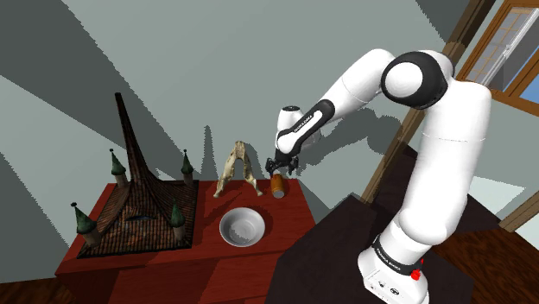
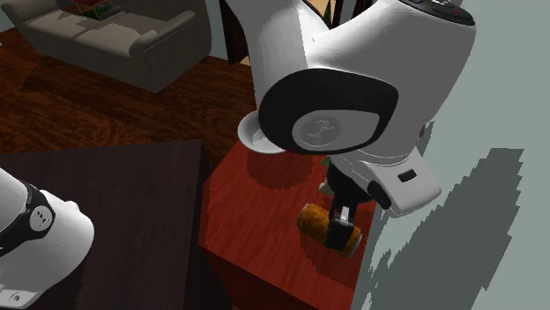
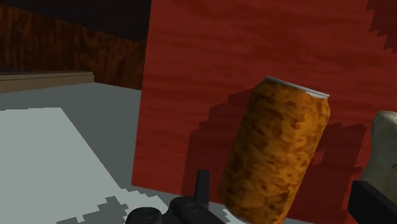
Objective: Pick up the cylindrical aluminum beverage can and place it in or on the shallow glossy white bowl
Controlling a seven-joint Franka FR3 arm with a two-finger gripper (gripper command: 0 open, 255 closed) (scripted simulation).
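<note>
1. A white robot arm [image 1: 449, 155] reaches over a red table [image 1: 283, 216] that stands against a grey wall [image 1: 259, 69].
2. The orange-brown can [image 3: 277, 153] sits on the tabletop near the back edge, close to the corner nearest the robot. In the shoulder view it looks like it is lying on its side.
3. The black gripper [image 1: 280, 170] hangs right over the can and points down at it.
4. Its two fingers [image 3: 202, 188] are spread wide. The can is between them, and I can see a gap on each side, so nothing is pinched.
5. In the second exterior view, one black finger reaches down in front of the can, low by the tabletop.
6. The white bowl [image 1: 242, 227] sits near the front edge of the tabletop, well apart from the can. It has nothing in it.
7. A pale thing shaped like a bone arch [image 1: 235, 168] stands by the back edge, just beside the can, on the side away from the robot.
8. A big dark model with pointy towers [image 1: 138, 199] takes up the far end of the tabletop.
9. A grey sofa [image 2: 115, 35] stands on the brown wood floor [image 2: 106, 106] across the room.
</note>
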